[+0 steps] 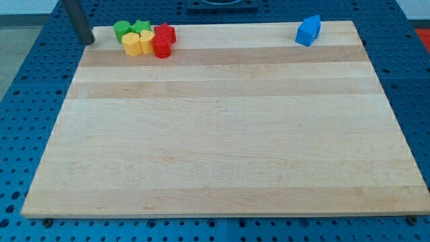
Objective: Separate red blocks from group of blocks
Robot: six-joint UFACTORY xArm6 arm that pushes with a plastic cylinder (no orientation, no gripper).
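A tight group of blocks sits at the board's top left. It holds a red star-shaped block (166,31) and a red round block (161,46) on the group's right side. A green round block (121,29) and a green star-shaped block (140,27) lie along the top. Two yellow blocks, one (132,44) and another (146,40), lie below the greens. My tip (88,42) stands at the board's top left corner, to the left of the group and apart from it.
Two blue blocks (308,30) sit together near the board's top right corner. The wooden board (222,134) lies on a blue perforated table (27,101).
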